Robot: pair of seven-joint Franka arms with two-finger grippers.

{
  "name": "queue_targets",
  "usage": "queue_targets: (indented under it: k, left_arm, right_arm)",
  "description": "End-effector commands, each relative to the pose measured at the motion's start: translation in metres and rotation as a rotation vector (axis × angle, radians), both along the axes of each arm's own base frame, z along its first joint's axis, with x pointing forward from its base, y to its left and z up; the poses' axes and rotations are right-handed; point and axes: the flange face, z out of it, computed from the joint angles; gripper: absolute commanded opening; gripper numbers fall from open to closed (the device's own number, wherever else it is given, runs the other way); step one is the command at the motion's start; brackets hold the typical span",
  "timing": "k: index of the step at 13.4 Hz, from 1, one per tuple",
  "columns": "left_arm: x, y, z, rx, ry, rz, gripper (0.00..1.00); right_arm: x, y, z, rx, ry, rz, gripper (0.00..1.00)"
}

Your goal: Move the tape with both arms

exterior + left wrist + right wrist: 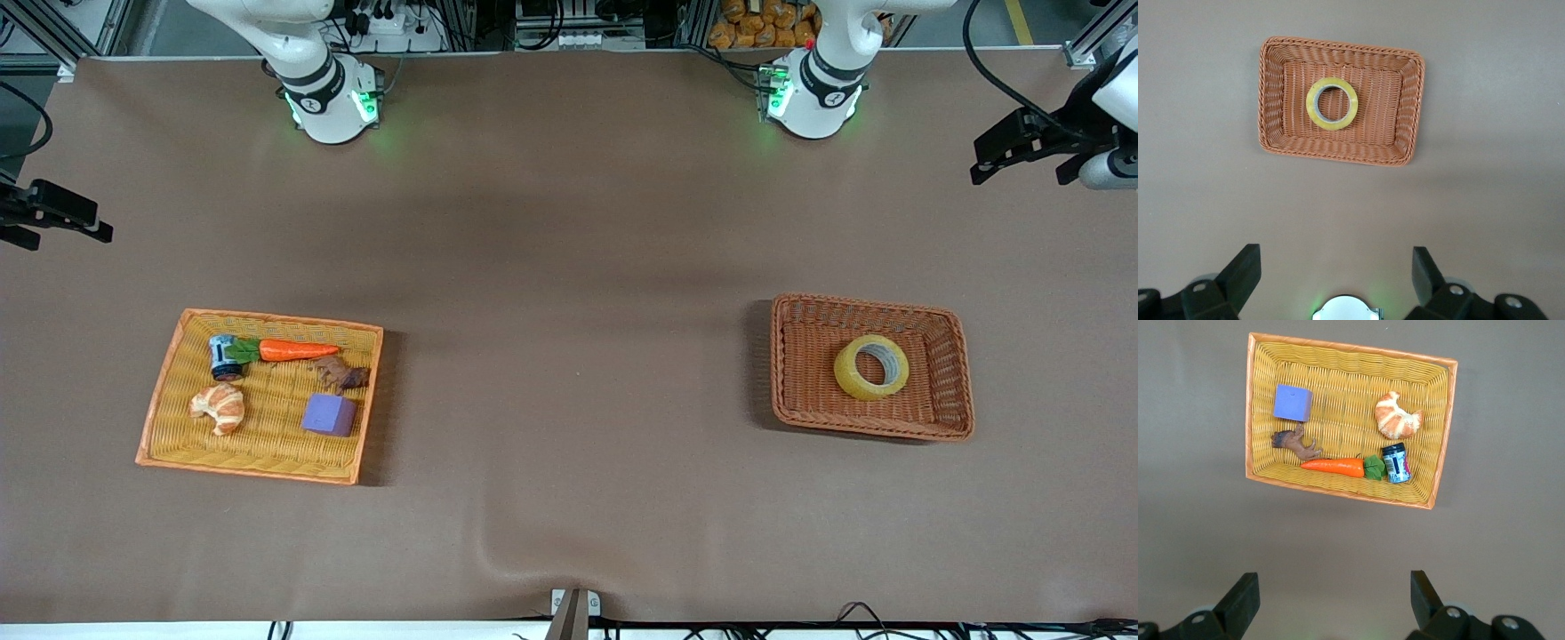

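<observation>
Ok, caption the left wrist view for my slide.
Open left claw high above the tape lying in its brown basket.

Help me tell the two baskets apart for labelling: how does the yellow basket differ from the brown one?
The yellow basket, at the right arm's end, is paler and shallower than the brown basket, at the left arm's end. The yellow basket holds several things: carrot, croissant, purple cube, can; the brown basket holds only the tape. Both are rectangular, woven, and on the table.
</observation>
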Motion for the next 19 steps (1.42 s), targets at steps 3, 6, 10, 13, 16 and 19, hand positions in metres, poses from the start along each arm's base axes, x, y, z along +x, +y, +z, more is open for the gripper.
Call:
queue_targets:
  k: [3,6,10,13,16,19]
  left_arm:
    - [-0.001,0.003,0.0,-0.006,0.002,0.027,1.0]
    - [0.004,0.004,-0.004,-0.016,0.007,0.029,1.0]
    - [0.014,0.001,-0.02,-0.007,0.036,0.036,1.0]
    - [0.017,0.007,-0.022,-0.011,0.027,0.066,1.0]
    - [0.017,0.006,-0.02,-0.013,0.019,0.063,1.0]
    - [0.018,0.005,-0.021,-0.007,0.02,0.059,1.0]
  right_arm:
    - [0.001,0.002,0.0,0.016,-0.007,0.013,1.0]
    - [0.001,0.001,0.0,0.015,-0.006,0.012,1.0]
    - [0.001,0.002,0.0,0.016,-0.006,0.012,1.0]
    - [0.001,0.002,0.0,0.016,-0.006,0.012,1.0]
    - [0.001,0.001,0.0,0.016,-0.006,0.01,1.0]
    - [0.001,0.001,0.0,0.016,-0.007,0.01,1.0]
